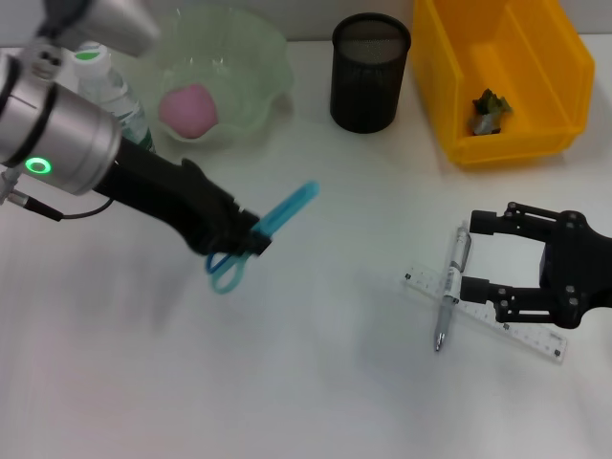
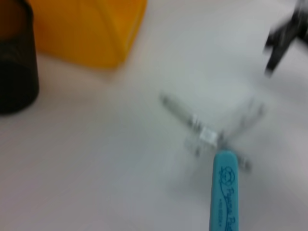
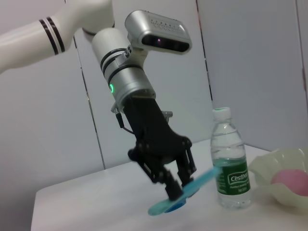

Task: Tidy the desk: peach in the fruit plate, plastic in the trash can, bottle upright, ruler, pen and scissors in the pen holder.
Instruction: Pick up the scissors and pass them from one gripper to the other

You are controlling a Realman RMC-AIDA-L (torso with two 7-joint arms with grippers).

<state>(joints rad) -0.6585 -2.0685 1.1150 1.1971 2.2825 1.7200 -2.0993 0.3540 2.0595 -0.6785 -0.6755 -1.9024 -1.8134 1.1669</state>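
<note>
White tabletop [image 1: 287, 382], plain pale wall panels behind it in right wrist view.

Items, left to right:

- Bottle [image 1: 113, 88]: upright, far left rear, green cap and label; mostly hidden behind left arm in head view, seen whole in right wrist view [image 3: 231, 166].
- Left pincer [image 1: 251, 239]: above tabletop, left of centre, pressed together on scissors [image 1: 263, 234]. Scissors teal, tilted, handle loops low, sheathed blade end pointing up toward rear right; middle part covered by fingers. Right wrist view shows them pinched clear of the surface [image 3: 180, 195]. Left wrist view shows only blade tip [image 2: 224, 192]; print on it not legible.
- Fruit plate [image 1: 258, 57]: pale green, wavy rim, rear left; near-left edge cut by arm. Peach [image 1: 188, 110] inside, pink.
- Pen holder [image 1: 370, 72]: black mesh cup, rear centre, upright; inside too dark to read.
- Trash can [image 1: 449, 105]: yellow bin, rear right, top edge cut off by frame. Plastic [image 1: 491, 108] scrap inside, crumpled, detail unclear.
- Pen [image 1: 451, 287]: silver, lying across ruler [image 1: 497, 320], touching it; ruler clear w/ markings, right end partly under pincer.
- Right pincer [image 1: 471, 256]: raised above tabletop at right edge, spread wide, one finger either side of pen's upper part; not touching pen. Arm cut off by frame.
</note>
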